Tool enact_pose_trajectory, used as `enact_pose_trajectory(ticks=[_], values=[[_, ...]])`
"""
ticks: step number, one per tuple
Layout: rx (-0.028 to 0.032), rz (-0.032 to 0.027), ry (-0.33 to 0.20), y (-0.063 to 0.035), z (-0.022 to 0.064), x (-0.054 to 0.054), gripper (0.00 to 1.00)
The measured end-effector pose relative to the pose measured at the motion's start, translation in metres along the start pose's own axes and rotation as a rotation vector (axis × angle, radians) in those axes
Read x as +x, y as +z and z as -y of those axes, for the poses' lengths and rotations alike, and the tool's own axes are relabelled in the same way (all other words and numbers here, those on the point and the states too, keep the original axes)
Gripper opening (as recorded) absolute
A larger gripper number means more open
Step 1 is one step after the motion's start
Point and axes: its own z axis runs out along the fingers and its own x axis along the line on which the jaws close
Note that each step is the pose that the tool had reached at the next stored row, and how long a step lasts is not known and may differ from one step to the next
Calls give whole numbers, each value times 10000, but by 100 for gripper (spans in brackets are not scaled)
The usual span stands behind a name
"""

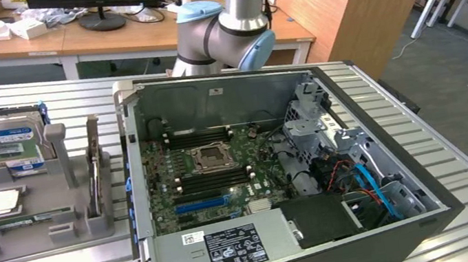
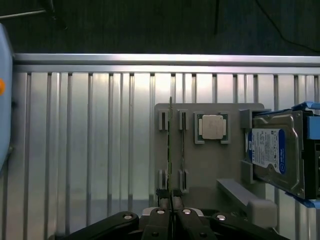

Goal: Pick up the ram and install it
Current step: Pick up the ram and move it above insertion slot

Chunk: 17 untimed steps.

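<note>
Ram [image 2: 170, 140] stands edge-on between the jaws of the gripper [image 2: 170, 195], which are clamped on it. It seems lifted well above the gray tray [image 2: 210, 165], away from the hard drive [image 2: 272, 150].

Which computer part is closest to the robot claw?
The thin green ram stick, held edge-on in the gripper. The square silver chip and the blue-labelled hard drive sit apart, untouched.

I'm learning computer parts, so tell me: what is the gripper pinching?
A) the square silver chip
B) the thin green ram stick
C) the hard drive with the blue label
B: in the wrist view the gripper is shut on the ram, seen edge-on, while the processor chip and hard drive sit in the gray holder.
</note>
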Motion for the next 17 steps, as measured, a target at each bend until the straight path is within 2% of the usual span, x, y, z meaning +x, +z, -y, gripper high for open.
enact_pose_trajectory(ticks=[5, 17], values=[[1, 1, 0, -50, -2, 0, 12], [-2, -1, -2, -53, 9, 0, 12]])
